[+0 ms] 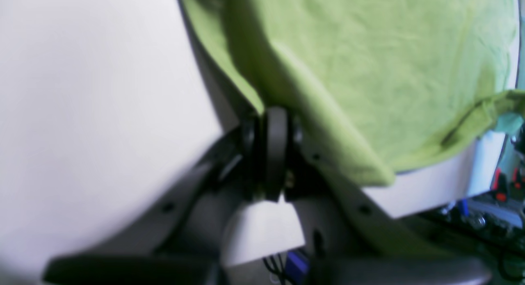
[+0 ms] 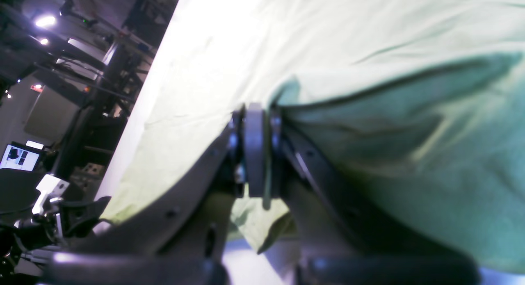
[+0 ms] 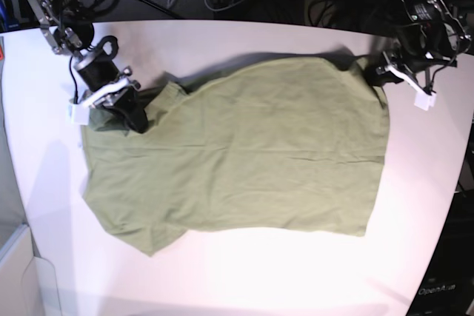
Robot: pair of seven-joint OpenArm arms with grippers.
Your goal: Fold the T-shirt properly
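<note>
1. the t-shirt (image 3: 252,153) lies spread on the white table (image 3: 244,271), olive green and wrinkled, filling most of the middle of the base view
2. one corner near the left edge of that view is lifted off the table and folded over the fabric beside it
3. the right gripper (image 3: 135,120) stands at that lifted corner; its wrist view shows the jaws pressed together on a fold of the cloth (image 2: 369,112), which bunches up right at the tips (image 2: 256,108)
4. the left gripper (image 3: 374,73) is at the opposite edge of the shirt, on the right of the base view, close to the table's far rim
5. in its wrist view the jaws (image 1: 275,112) are closed on the shirt's edge (image 1: 369,71), the cloth rising from the table there
6. both wrist views are blurred
</note>
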